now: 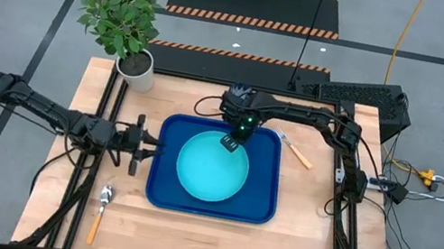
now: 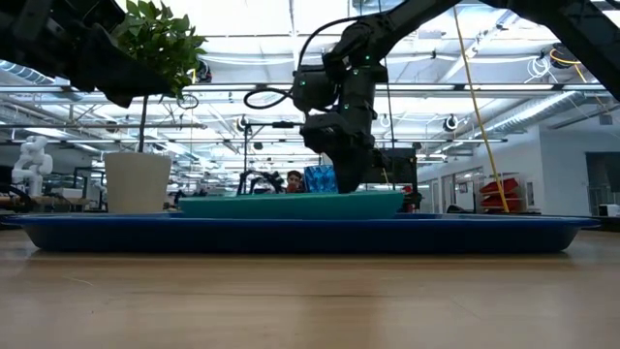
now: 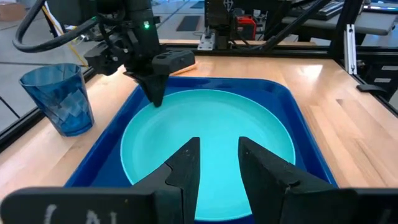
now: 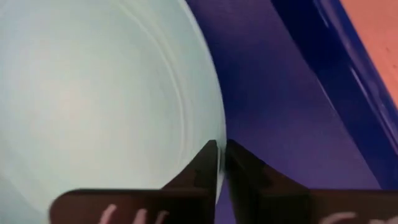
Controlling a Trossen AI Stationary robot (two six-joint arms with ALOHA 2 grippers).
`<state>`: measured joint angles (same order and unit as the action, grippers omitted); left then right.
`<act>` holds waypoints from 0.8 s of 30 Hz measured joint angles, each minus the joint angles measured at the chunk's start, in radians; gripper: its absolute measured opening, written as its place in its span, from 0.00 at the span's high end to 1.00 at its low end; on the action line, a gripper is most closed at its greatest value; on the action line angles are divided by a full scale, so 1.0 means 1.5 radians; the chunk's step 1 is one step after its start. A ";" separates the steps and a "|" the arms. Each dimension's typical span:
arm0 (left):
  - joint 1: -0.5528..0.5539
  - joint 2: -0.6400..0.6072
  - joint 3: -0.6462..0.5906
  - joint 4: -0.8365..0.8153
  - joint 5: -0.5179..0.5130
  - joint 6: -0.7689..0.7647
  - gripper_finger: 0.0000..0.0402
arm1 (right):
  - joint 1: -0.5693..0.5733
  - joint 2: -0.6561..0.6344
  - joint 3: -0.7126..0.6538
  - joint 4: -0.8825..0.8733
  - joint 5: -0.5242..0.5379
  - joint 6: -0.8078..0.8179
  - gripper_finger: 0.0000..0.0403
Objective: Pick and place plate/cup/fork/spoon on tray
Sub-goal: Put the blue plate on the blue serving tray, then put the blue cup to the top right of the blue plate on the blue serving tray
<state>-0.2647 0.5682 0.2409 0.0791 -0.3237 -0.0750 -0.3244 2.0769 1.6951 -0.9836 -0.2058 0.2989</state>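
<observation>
The turquoise plate (image 1: 212, 170) lies flat in the dark blue tray (image 1: 264, 213) at the table's middle. My right gripper (image 1: 231, 144) is shut on the plate's far rim. My left gripper (image 1: 148, 146) is open and empty just left of the tray; its fingers (image 3: 186, 163) point across the plate. The blue cup (image 3: 59, 99) stands on the table by the tray's far edge; my right arm hides it in the high view. The fork (image 1: 295, 150) lies on the table right of the tray. The spoon (image 1: 101, 207) lies near the front left. My right gripper pinches the plate's far rim (image 4: 214, 124) between its two fingers, one on the plate's inner side and one outside. The fingers (image 3: 154, 93) come from above, pointing down. The plate rests level in the tray.
A white pot with a green plant (image 1: 136, 68) stands at the table's far left corner. Cables run along the table's right side (image 1: 350, 179). Bare wood shows in front of the tray (image 1: 210, 242).
</observation>
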 joint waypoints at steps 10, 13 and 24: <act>-0.002 0.000 0.000 -0.007 0.000 -0.006 0.72 | 0.000 0.000 0.000 -0.003 -0.001 0.006 0.70; -0.002 0.000 0.000 -0.018 -0.002 -0.006 0.72 | -0.001 -0.003 0.000 -0.013 -0.001 0.000 0.66; 0.005 0.000 0.000 -0.029 -0.088 -0.045 0.72 | -0.014 -0.121 0.000 -0.025 0.085 -0.085 0.65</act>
<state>-0.2569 0.5686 0.2409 0.0356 -0.4559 -0.1424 -0.3462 1.8950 1.6955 -1.0210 -0.0778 0.1715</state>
